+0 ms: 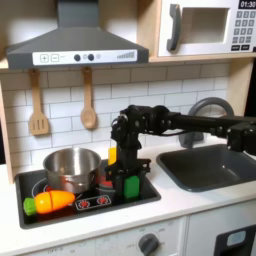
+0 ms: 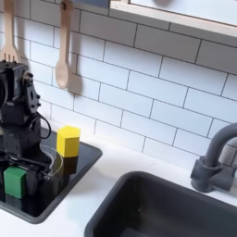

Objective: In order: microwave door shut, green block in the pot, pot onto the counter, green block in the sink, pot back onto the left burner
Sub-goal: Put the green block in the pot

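Observation:
The microwave door (image 1: 203, 28) stands shut, its curved handle (image 1: 175, 30) on the door's left side. The steel pot (image 1: 70, 168) sits on the left burner of the black cooktop (image 1: 148, 186). My gripper (image 1: 129, 184) points straight down at the cooktop's front right. Its fingers (image 2: 31, 181) press against the green block (image 1: 132, 187) (image 2: 14, 181), which rests on the cooktop. The sink (image 1: 212, 168) (image 2: 162, 208) lies to the first exterior view's right, set in the white counter (image 1: 205, 205).
A yellow block (image 1: 112, 155) (image 2: 68, 141) stands behind the gripper on the cooktop (image 2: 79, 159). An orange carrot toy (image 1: 53, 201) lies in front of the pot. The faucet (image 1: 211, 106) (image 2: 217, 159) rises behind the sink. Wooden utensils (image 1: 88, 105) (image 2: 63, 56) hang on the tiled wall.

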Robot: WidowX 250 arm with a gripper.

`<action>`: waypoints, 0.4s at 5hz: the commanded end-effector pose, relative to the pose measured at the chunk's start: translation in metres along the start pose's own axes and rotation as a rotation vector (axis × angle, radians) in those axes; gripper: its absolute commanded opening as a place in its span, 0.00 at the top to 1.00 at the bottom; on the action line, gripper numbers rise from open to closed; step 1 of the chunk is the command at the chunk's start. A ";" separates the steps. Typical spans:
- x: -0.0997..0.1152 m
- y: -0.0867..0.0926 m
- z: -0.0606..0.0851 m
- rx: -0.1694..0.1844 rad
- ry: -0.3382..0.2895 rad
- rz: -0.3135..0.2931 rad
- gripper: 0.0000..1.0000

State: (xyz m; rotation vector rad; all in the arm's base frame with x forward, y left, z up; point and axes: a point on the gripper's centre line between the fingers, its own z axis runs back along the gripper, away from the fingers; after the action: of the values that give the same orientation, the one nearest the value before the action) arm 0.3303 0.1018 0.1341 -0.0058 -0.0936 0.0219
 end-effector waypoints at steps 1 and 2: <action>0.000 -0.002 0.008 -0.006 -0.023 0.005 1.00; 0.001 -0.002 0.016 -0.003 -0.039 0.014 1.00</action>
State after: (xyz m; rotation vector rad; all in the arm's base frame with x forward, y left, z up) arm 0.3266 0.0984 0.1402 -0.0190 -0.0976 0.0310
